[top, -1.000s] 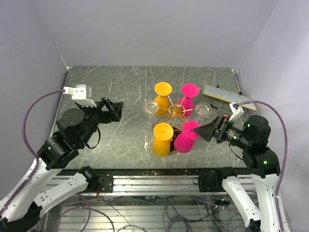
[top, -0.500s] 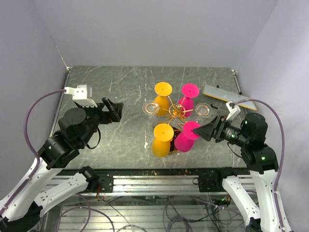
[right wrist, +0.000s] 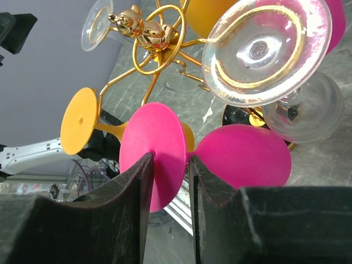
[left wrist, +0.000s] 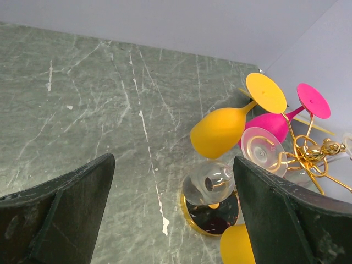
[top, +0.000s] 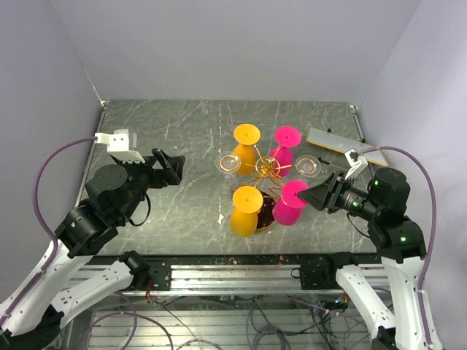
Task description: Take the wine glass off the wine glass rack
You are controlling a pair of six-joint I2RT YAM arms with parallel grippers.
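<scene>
The gold wire wine glass rack [top: 267, 168] stands mid-table on a dark gold-rimmed base [left wrist: 212, 221], with glasses hanging bowl-down from its arms. The near pink wine glass [top: 290, 211] hangs at its front right. My right gripper [top: 306, 197] has come in from the right. In the right wrist view its jaws [right wrist: 169, 165] are still part open around this glass's round foot [right wrist: 159, 146] beside the stem, with the bowl [right wrist: 245, 157] just beyond. My left gripper [left wrist: 173, 209] stands wide open and empty, left of the rack.
Also on the rack are two yellow glasses [top: 246, 149] [top: 244, 211], a far pink glass [top: 284, 149] and clear glasses [top: 228, 162] [top: 308, 165]. A flat white-and-tan board [top: 336, 142] lies at the back right. Grey walls close in the table.
My right jaws have narrowed from wide open to part open around the near pink glass's foot. That glass has shifted a little to the right. The left arm has barely moved.
</scene>
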